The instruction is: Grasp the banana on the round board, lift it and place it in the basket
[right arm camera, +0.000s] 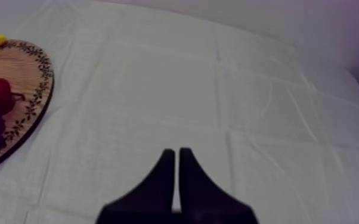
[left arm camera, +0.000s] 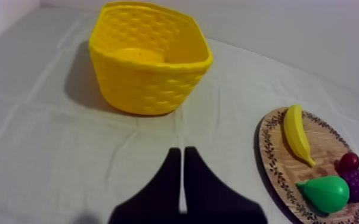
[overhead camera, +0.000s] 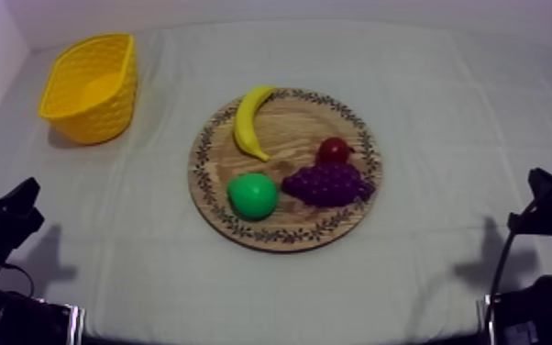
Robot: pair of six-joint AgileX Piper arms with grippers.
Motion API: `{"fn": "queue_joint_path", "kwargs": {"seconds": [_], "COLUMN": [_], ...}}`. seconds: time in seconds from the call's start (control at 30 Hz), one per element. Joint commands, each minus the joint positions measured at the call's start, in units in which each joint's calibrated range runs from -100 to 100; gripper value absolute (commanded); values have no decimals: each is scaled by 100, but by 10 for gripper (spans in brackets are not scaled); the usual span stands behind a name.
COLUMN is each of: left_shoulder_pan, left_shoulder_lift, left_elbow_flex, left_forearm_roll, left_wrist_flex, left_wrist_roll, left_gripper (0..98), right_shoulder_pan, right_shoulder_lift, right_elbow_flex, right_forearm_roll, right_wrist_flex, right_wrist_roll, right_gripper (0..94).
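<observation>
A yellow banana (overhead camera: 250,120) lies on the upper left part of the round wooden board (overhead camera: 284,229), its tip over the rim. The empty yellow basket (overhead camera: 91,87) stands at the far left of the table. In the left wrist view the basket (left arm camera: 149,56) is ahead of my left gripper (left arm camera: 182,156), whose fingers lie together as a narrow wedge, and the banana (left arm camera: 296,134) lies on the board (left arm camera: 274,164) off to the side. My right gripper (right arm camera: 176,156) is shut on nothing over bare cloth, beside the board (right arm camera: 30,89).
On the board also lie a green pear (overhead camera: 252,195), a purple bunch of grapes (overhead camera: 327,183) and a small red fruit (overhead camera: 334,150). Both arms hover above the table at its sides, left arm (overhead camera: 5,225) and right arm (overhead camera: 550,206).
</observation>
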Motion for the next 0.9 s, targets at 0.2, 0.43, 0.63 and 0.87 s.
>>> {"fn": "queue_joint_path", "kwargs": {"seconds": [0.2, 0.43, 0.63, 0.87], "left_shoulder_pan": [-89, 1, 494, 860], "left_shoulder_lift": [7, 240, 1515, 3237], "left_elbow_flex": [4, -23, -136, -2197], "left_forearm_roll": [5, -38, -705, -1087], "left_wrist_flex": [1, 49, -976, -736], "left_wrist_roll": [4, 18, 274, 632], "left_gripper": [1, 1, 1, 1], "right_shoulder_pan": [2, 2, 2, 2], "right_shoulder_lift": [-2, -2, -2, -2], "right_elbow_flex": [-3, -3, -3, -3], "right_forearm_roll": [2, 2, 2, 2], "right_wrist_flex": [-1, -1, -1, -1], "right_wrist_roll": [4, 2, 3, 2], "right_gripper": [3, 3, 3, 3]}}
